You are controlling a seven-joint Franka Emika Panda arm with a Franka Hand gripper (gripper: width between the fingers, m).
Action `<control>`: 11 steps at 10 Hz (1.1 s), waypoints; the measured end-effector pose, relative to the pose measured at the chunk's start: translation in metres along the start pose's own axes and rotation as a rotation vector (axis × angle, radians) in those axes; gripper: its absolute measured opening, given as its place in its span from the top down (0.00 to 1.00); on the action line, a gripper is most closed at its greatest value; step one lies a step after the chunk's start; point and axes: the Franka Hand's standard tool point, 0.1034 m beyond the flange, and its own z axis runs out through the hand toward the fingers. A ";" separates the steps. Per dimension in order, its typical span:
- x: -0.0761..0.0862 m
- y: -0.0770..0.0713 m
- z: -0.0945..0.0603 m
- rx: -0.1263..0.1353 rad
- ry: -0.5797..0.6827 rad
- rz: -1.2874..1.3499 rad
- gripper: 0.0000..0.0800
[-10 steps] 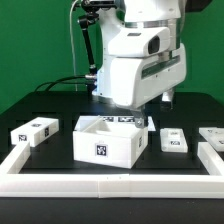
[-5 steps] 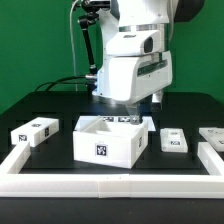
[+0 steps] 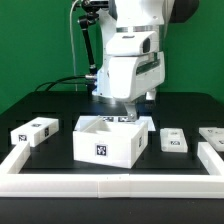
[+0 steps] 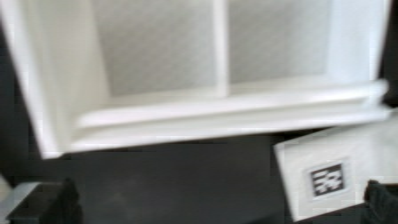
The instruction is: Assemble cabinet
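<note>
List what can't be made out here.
- Cabinet body interior: exterior view, its front wall blocks it.
- Tagged panel: wrist view, cropped by frame edge, tag blurred.
- White part: exterior view's right edge crops it.

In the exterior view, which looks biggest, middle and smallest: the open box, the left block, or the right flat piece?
1. Open cabinet box
2. Left block
3. Right flat piece, clearly smaller than the block

You have bare table point(image 3: 65, 141) between the cabinet point(image 3: 110, 143) and the small tagged block point(image 3: 33, 131); a border rail point(image 3: 110, 184) walls the near edge.
</note>
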 end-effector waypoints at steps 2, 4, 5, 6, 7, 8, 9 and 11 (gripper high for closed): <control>-0.019 -0.020 0.009 0.020 -0.012 -0.009 0.00; -0.019 -0.020 0.009 0.021 -0.013 -0.003 0.00; -0.019 -0.020 0.010 0.022 -0.013 -0.003 0.00; -0.019 -0.020 0.011 0.023 -0.014 -0.003 0.00; -0.021 -0.024 0.015 0.011 -0.009 -0.009 0.00; -0.027 -0.036 0.024 -0.001 -0.005 -0.019 0.00; -0.033 -0.049 0.035 -0.006 -0.003 -0.041 0.00; -0.037 -0.057 0.046 0.000 -0.004 -0.042 0.00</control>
